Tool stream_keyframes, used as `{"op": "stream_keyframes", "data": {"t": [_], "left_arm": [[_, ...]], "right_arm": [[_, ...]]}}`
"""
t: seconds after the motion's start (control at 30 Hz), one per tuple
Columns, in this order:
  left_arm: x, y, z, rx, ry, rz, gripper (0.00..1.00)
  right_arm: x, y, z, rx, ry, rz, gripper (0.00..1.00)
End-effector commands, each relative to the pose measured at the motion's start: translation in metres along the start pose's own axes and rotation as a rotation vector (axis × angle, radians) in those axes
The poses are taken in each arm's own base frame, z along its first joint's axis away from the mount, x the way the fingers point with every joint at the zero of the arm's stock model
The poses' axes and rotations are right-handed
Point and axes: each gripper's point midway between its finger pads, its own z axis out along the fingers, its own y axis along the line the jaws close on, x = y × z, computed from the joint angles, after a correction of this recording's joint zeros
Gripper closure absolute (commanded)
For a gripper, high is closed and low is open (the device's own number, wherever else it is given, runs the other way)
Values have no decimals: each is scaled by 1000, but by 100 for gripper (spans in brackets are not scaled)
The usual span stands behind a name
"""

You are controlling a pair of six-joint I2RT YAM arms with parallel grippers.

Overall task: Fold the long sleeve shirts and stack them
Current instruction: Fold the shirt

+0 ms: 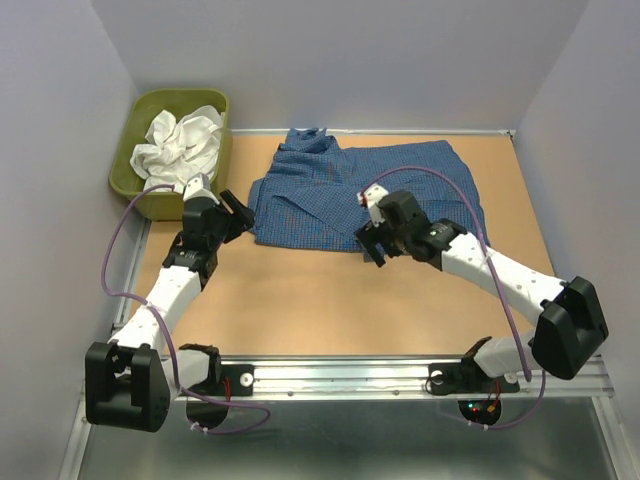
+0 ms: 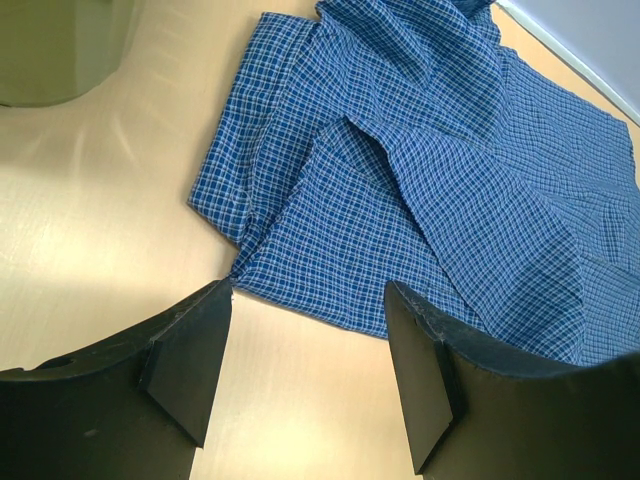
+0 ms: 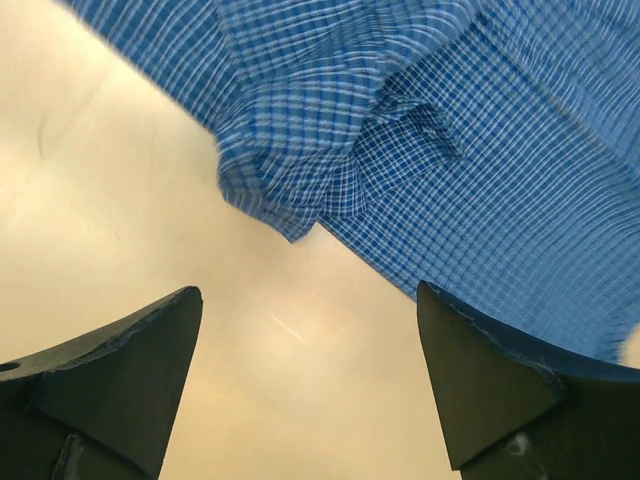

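Your left gripper (image 2: 308, 290) and right gripper (image 3: 310, 300) hang with fingers spread and empty at the near edge of the blue checked shirt (image 1: 310, 200), probably to take its hem for folding, while the white garment (image 1: 185, 140) lies in the tub (image 1: 122, 160) left of this shirt.

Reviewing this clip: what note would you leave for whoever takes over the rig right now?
Left hand: open, empty, well above the table by the blue checked shirt's near-left corner.
Right hand: open, empty, by the shirt's near edge.
The shirt lies mid-table, partly folded, rumpled; the white garment sits crumpled in the green tub.
Done: at most a partial fold. Left: finish it, fetch and fold the white garment, stack both.
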Motion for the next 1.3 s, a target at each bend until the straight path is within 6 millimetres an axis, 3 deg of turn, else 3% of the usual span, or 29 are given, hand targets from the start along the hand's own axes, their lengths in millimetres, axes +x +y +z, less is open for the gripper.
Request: {"op": "stream_keyframes", "data": {"t": [0.0, 0.17, 0.23, 0.3, 0.5, 0.53, 0.8, 1.07, 1.27], "left_arm": [[-14, -5, -5, 32, -56, 10, 27], [-14, -6, -6, 36, -55, 7, 27], [-13, -7, -5, 42, -49, 6, 27], [-13, -7, -5, 46, -48, 5, 27], [-11, -8, -5, 55, -42, 4, 27], [-10, -8, -4, 55, -38, 6, 27], [-7, -8, -1, 55, -21, 7, 27], [-3, -5, 3, 48, -9, 15, 27], [-2, -3, 4, 43, -4, 19, 27]], "right_arm": [[-33, -8, 5, -46, -111, 431, 9], [-25, -55, 25, 36, -168, 753, 24], [-14, -74, 36, 50, -190, 865, 35], [-8, -71, 45, -29, -192, 906, 38], [14, -85, 80, -64, -209, 941, 38], [19, -95, 83, -58, -237, 956, 39], [26, -85, 103, -200, -286, 780, 40], [15, -67, 111, -355, -313, 623, 41], [8, -73, 121, -365, -308, 604, 44]]}}
